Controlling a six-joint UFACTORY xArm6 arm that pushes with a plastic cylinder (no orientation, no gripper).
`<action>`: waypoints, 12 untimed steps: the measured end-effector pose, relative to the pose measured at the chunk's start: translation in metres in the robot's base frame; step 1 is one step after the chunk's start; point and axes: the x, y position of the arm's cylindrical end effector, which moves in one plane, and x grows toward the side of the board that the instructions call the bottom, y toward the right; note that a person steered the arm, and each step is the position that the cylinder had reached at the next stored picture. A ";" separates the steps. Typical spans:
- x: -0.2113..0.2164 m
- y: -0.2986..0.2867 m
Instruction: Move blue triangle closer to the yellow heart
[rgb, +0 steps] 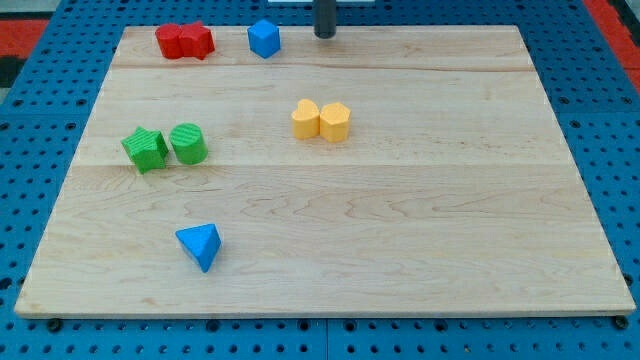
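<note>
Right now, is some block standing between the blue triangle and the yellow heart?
No. Bare board lies between the blue triangle and the yellow heart. The green blocks sit off to the view's left of that line. My tip is at the view's top, far from the triangle.

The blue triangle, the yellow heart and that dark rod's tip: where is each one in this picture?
blue triangle (200, 246): camera view, its top face.
yellow heart (306, 119): camera view, its top face; which of the two touching yellow blocks is the heart is unclear.
my tip (325, 36): camera view, the rod's very end.
</note>
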 end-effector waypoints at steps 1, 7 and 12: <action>0.061 -0.009; 0.375 0.064; 0.364 -0.140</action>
